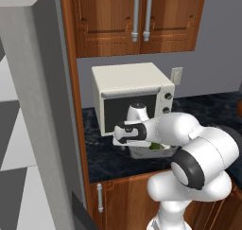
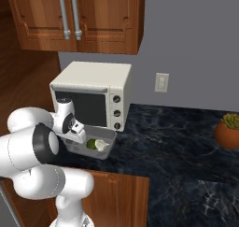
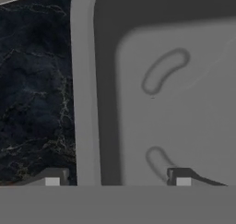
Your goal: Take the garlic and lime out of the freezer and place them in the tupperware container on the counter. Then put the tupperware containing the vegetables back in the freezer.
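End effector (image 3: 118, 179) astride smooth translucent tub wall (image 3: 85, 103); speckled stone counter (image 3: 37, 94).

Counter (image 2: 177, 142): dark speckled stone. Bearing: tupperware container (image 2: 108, 136), cream oven (image 2: 93, 93) just behind it, potted plant (image 2: 228, 130) far right.

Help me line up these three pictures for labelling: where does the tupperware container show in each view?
Left base view: the tupperware container sits at centre on the counter, partly behind the arm.
Right base view: lower left, holding the lime and the garlic.
Hand view: its rim runs top to bottom, with the floor to the right.
Shared landmark: the cream oven directly behind it.
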Robot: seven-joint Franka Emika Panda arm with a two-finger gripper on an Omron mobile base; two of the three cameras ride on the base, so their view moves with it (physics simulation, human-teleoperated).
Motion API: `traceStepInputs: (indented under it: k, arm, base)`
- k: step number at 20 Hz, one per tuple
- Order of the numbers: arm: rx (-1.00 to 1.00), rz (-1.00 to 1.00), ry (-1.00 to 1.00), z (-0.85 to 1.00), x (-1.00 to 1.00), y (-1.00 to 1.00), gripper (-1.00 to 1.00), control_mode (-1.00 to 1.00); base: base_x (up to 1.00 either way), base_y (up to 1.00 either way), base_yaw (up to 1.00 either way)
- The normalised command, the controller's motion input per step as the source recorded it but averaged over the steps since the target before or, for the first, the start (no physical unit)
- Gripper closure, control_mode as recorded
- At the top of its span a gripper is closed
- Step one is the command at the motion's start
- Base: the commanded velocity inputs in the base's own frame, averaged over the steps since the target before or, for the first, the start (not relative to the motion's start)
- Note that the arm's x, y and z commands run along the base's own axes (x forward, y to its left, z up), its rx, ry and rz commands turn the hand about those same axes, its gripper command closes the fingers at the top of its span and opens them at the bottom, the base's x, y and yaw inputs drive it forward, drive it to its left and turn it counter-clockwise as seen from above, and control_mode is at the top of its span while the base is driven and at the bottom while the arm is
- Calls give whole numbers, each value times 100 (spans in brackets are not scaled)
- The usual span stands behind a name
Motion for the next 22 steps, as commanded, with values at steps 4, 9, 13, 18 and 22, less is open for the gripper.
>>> traceStepInputs:
  k: [4, 9, 13, 18, 22]
  arm:
    - [0, 0, 0, 0, 0, 0, 100, -100]
    - [0, 0, 0, 0, 0, 0, 100, -100]
    - [0, 1, -1, 0, -2, 0, 100, -100]
    - [0, 1, -1, 38, -24, -1, 100, -100]
    - [0, 1, 1, 79, -21, 0, 100, -100]
  base:
    - [0, 0, 0]
    - [0, 0, 0]
    - [0, 0, 0]
    - [0, 0, 0]
    - [0, 0, 0]
